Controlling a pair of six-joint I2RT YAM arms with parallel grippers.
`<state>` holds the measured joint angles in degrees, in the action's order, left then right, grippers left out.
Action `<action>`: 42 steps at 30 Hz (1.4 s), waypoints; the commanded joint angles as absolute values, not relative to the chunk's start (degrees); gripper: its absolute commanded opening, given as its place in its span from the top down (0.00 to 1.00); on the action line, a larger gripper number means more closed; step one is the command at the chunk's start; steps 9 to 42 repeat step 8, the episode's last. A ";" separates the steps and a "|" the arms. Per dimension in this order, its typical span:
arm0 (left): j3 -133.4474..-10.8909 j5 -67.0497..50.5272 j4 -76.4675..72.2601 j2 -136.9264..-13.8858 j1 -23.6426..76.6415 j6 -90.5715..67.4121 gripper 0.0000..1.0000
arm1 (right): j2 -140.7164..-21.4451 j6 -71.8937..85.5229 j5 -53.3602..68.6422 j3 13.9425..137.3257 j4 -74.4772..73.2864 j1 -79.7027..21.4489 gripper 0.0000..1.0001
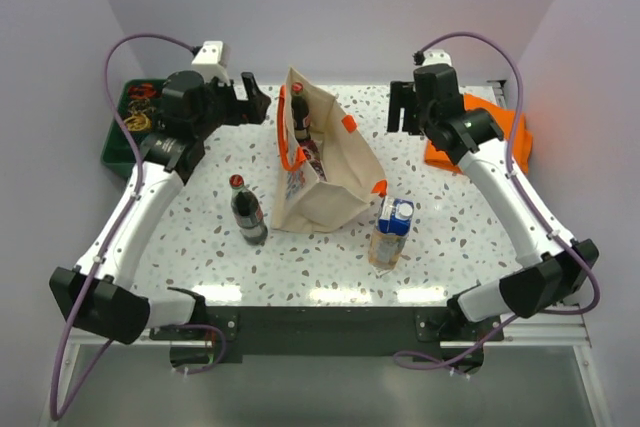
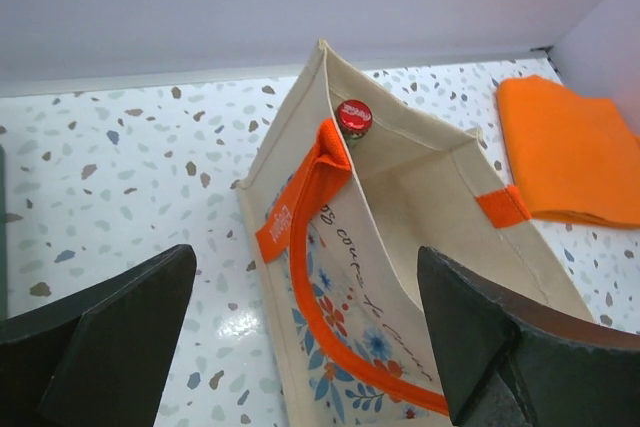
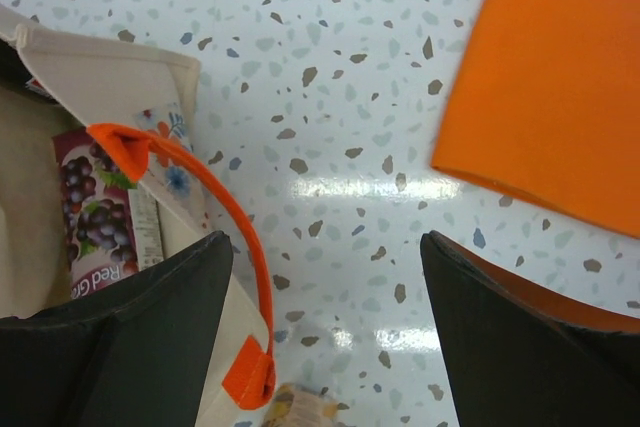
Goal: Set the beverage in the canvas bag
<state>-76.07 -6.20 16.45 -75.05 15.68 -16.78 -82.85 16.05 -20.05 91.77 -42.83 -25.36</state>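
From above, the tall beige canvas bag with orange handles point(image 1: 335, 182) stands open mid-table, holding a dark bottle point(image 1: 300, 122) and a purple grape-printed carton point(image 1: 311, 159); a dark cola bottle with a red cap point(image 1: 248, 212) stands on the speckled white table point(image 1: 200, 247) just left of the bag, and a drink with a blue-and-white top and amber body point(image 1: 389, 232) stands off its near right corner; I judge you are between loads, and the next move calls for bringing an arm to one of these two, the cola bottle being nearer your left.

At the left wrist, your left pincer point(image 2: 305, 307) is spread wide near the bag, nothing between its fingers; the bagged bottle's red cap point(image 2: 354, 114) bears white script too small to read; the cursive lettering among printed flowers I cannot make out.

At the right wrist, your right pincer point(image 3: 325, 297) is apart and empty beside the bag's edge; the carton reads "Red Gr…"; a flat folded orange cloth point(image 3: 545, 87) lies apart.
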 commanded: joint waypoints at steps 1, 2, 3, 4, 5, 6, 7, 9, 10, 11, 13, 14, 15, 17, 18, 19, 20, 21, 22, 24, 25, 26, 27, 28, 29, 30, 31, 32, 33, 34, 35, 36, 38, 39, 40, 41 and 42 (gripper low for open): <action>-75.59 2.35 15.73 -71.20 15.38 -15.82 0.01 | -80.16 17.40 -19.25 90.10 -41.13 -22.77 0.20; -75.41 2.98 15.91 -70.93 15.29 -15.82 0.02 | -80.16 17.66 -18.81 89.48 -40.96 -22.33 0.20; -75.24 3.51 16.00 -70.67 15.21 -15.73 0.02 | -79.90 17.67 -18.46 88.95 -40.70 -21.37 0.20; -75.06 3.86 16.00 -70.06 15.29 -15.73 0.02 | -79.81 17.84 -17.85 87.64 -40.08 -21.01 0.20; -74.45 4.65 15.91 -69.61 15.29 -15.73 0.02 | -79.72 17.93 -17.67 87.11 -39.82 -20.57 0.20; -74.10 5.09 15.82 -69.17 15.29 -15.73 0.01 | -79.63 17.93 -17.58 86.58 -39.64 -19.96 0.20; -73.57 5.53 15.47 -68.13 15.29 -15.65 0.00 | -79.54 17.93 -17.32 85.62 -39.03 -19.52 0.20; -71.91 6.41 14.86 -67.33 15.29 -15.47 0.00 | -79.28 17.84 -17.14 85.00 -38.68 -19.16 0.20; -71.91 6.41 14.86 -67.33 15.29 -15.47 0.00 | -79.28 17.84 -17.14 85.00 -38.68 -19.16 0.20; -71.91 6.41 14.86 -67.33 15.29 -15.47 0.00 | -79.28 17.84 -17.14 85.00 -38.68 -19.16 0.20; -71.91 6.41 14.86 -67.33 15.29 -15.47 0.00 | -79.28 17.84 -17.14 85.00 -38.68 -19.16 0.20; -71.91 6.41 14.86 -67.33 15.29 -15.47 0.00 | -79.28 17.84 -17.14 85.00 -38.68 -19.16 0.20; -71.91 6.41 14.86 -67.33 15.29 -15.47 0.00 | -79.28 17.84 -17.14 85.00 -38.68 -19.16 0.20; -71.91 6.41 14.86 -67.33 15.29 -15.47 0.00 | -79.28 17.84 -17.14 85.00 -38.68 -19.16 0.20; -71.91 6.41 14.86 -67.33 15.29 -15.47 0.00 | -79.28 17.84 -17.14 85.00 -38.68 -19.16 0.20; -71.91 6.41 14.86 -67.33 15.29 -15.47 0.00 | -79.28 17.84 -17.14 85.00 -38.68 -19.16 0.20; -71.91 6.41 14.86 -67.33 15.29 -15.47 0.00 | -79.28 17.84 -17.14 85.00 -38.68 -19.16 0.20; -71.91 6.41 14.86 -67.33 15.29 -15.47 0.00 | -79.28 17.84 -17.14 85.00 -38.68 -19.16 0.20; -71.91 6.41 14.86 -67.33 15.29 -15.47 0.00 | -79.28 17.84 -17.14 85.00 -38.68 -19.16 0.20; -71.91 6.41 14.86 -67.33 15.29 -15.47 0.00 | -79.28 17.84 -17.14 85.00 -38.68 -19.16 0.20; -71.91 6.41 14.86 -67.33 15.29 -15.47 0.00 | -79.28 17.84 -17.14 85.00 -38.68 -19.16 0.20; -71.91 6.41 14.86 -67.33 15.29 -15.47 0.00 | -79.28 17.84 -17.14 85.00 -38.68 -19.16 0.20; -71.91 6.41 14.86 -67.33 15.29 -15.47 0.00 | -79.28 17.84 -17.14 85.00 -38.68 -19.16 0.20; -71.91 6.41 14.86 -67.33 15.29 -15.47 0.00 | -79.28 17.84 -17.14 85.00 -38.68 -19.16 0.20; -71.91 6.41 14.86 -67.33 15.29 -15.47 0.00 | -79.28 17.84 -17.14 85.00 -38.68 -19.16 0.20; -71.91 6.41 14.86 -67.33 15.29 -15.47 0.00 | -79.28 17.84 -17.14 85.00 -38.68 -19.16 0.20; -71.91 6.41 14.86 -67.33 15.29 -15.47 0.00 | -79.28 17.84 -17.14 85.00 -38.68 -19.16 0.20; -71.91 6.41 14.86 -67.33 15.29 -15.47 0.00 | -79.28 17.84 -17.14 85.00 -38.68 -19.16 0.20; -71.91 6.41 14.86 -67.33 15.29 -15.47 0.00 | -79.28 17.84 -17.14 85.00 -38.68 -19.16 0.20; -71.91 6.41 14.86 -67.33 15.29 -15.47 0.00 | -79.28 17.84 -17.14 85.00 -38.68 -19.16 0.20; -71.91 6.41 14.86 -67.33 15.29 -15.47 0.00 | -79.28 17.84 -17.14 85.00 -38.68 -19.16 0.20; -71.91 6.41 14.86 -67.33 15.29 -15.47 0.00 | -79.28 17.84 -17.14 85.00 -38.68 -19.16 0.20; -71.91 6.41 14.86 -67.33 15.29 -15.47 0.00 | -79.28 17.84 -17.14 85.00 -38.68 -19.16 0.20; -71.91 6.41 14.86 -67.33 15.29 -15.47 0.00 | -79.28 17.84 -17.14 85.00 -38.68 -19.16 0.20; -71.91 6.41 14.86 -67.33 15.29 -15.47 0.00 | -79.28 17.84 -17.14 85.00 -38.68 -19.16 0.20; -71.91 6.41 14.86 -67.33 15.29 -15.47 0.00 | -79.28 17.84 -17.14 85.00 -38.68 -19.16 0.20; -71.91 6.41 14.86 -67.33 15.29 -15.47 0.00 | -79.28 17.84 -17.14 85.00 -38.68 -19.16 0.20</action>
